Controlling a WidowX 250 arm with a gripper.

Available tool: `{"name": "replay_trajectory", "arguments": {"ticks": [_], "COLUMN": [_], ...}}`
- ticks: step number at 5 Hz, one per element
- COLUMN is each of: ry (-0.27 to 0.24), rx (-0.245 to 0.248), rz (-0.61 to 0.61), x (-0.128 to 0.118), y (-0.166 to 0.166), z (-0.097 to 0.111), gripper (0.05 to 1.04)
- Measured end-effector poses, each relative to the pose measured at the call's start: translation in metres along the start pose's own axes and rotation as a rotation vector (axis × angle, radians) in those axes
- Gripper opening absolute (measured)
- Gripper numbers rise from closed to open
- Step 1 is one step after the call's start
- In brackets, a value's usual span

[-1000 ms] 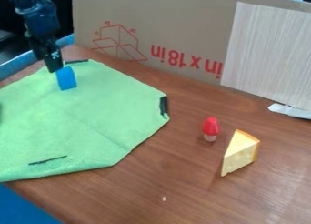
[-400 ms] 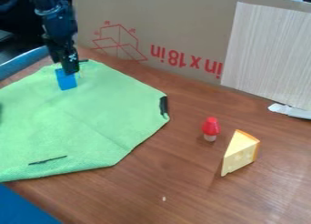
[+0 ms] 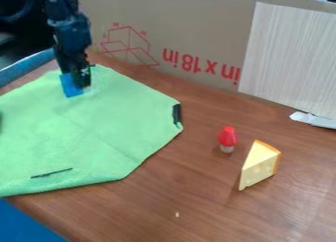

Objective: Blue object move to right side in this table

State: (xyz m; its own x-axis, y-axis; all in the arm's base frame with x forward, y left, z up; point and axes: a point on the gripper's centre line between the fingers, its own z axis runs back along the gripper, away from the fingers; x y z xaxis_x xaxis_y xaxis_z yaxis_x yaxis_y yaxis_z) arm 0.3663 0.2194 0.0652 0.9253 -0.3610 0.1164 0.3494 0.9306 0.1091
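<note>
A brown wood-grained table [image 3: 197, 192] carries a green cloth [image 3: 85, 123] spread flat over its left part, reaching close to the far left corner and down to the near left edge, with short dark strips at the cloth's borders; to the right, apart from it, a red-capped toy mushroom [image 3: 227, 138] stands upright; just beside that is a toy cheese wedge [image 3: 259, 166] with an orange rind; a tiny pale speck [image 3: 177, 214] lies toward the near edge; a white piece [image 3: 312, 119] lies by the far edge, well right.
</note>
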Motion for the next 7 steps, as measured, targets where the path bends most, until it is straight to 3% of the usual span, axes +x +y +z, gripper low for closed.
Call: {"name": "replay_trajectory", "arguments": {"ticks": [1,2,3,4,5,6,7], "ry": [0.043,0.054,0.038,0.036,0.014,-0.005,-0.005], "rx": [0.016,0.021,-0.009,-0.032,0.006,0.168,0.256], "rz": [0.002,0.010,0.003,0.009,0.021,0.116,0.076], "x": [-0.002,-0.003,-0.003,-0.011,-0.013,-0.013,-0.005], "y": [0.005,0.006,0.004,0.004,0.003,-0.010,-0.050], "z": [-0.011,-0.011,-0.011,-0.004,0.015,0.038,0.058], "gripper": [0.975,0.708,0.593,0.593,0.593,0.593,0.593]}}
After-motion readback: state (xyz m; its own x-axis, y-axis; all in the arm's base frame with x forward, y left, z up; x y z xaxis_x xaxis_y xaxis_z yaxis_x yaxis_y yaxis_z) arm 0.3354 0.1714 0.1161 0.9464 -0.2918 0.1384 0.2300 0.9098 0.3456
